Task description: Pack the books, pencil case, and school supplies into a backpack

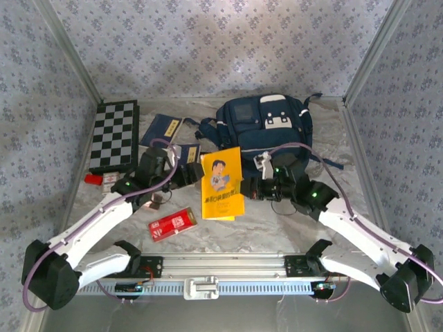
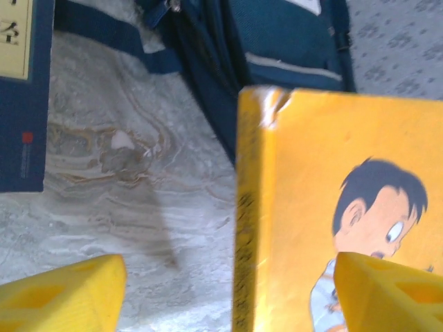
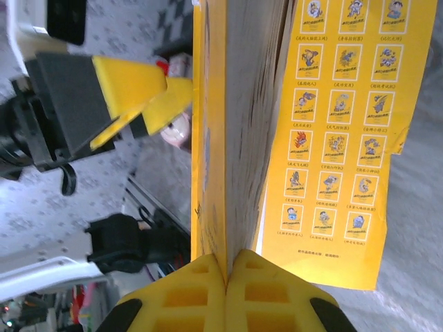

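Right claw (image 3: 226,266) clamps the yellow book (image 1: 223,183) on edge; left claw (image 2: 228,270) open astride its spine; backpack (image 1: 266,124) lies beyond, along its long axis

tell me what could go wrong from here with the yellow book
The right gripper pinches the yellow book by one edge only, and its back cover splays away from the pages, so it may flop open or slip. The open left gripper straddles the spine; pulling away crookedly could knock the book.
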`<state>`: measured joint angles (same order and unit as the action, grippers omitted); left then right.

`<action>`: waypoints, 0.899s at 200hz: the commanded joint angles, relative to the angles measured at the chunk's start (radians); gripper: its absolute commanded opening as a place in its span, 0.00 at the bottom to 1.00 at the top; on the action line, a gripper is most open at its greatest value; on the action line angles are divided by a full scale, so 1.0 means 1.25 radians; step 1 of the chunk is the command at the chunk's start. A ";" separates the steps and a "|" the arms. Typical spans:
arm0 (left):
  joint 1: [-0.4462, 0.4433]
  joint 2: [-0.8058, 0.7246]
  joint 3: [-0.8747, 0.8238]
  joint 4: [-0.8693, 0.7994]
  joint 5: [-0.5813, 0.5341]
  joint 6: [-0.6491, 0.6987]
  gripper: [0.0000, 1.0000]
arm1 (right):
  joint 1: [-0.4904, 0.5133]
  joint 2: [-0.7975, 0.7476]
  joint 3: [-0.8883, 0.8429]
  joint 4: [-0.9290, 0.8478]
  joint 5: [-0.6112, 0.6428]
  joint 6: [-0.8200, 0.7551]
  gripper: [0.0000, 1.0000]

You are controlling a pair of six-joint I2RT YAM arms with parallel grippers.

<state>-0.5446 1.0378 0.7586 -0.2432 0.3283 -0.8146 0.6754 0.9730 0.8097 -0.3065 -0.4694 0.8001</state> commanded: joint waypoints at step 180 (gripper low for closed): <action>0.044 0.108 0.055 0.403 0.350 -0.126 0.36 | -0.206 0.196 0.160 0.238 -0.243 0.008 0.00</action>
<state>-0.4782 1.1744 0.7765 0.1524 0.7219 -0.9512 0.4244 1.2167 0.9752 -0.0750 -0.7277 0.8307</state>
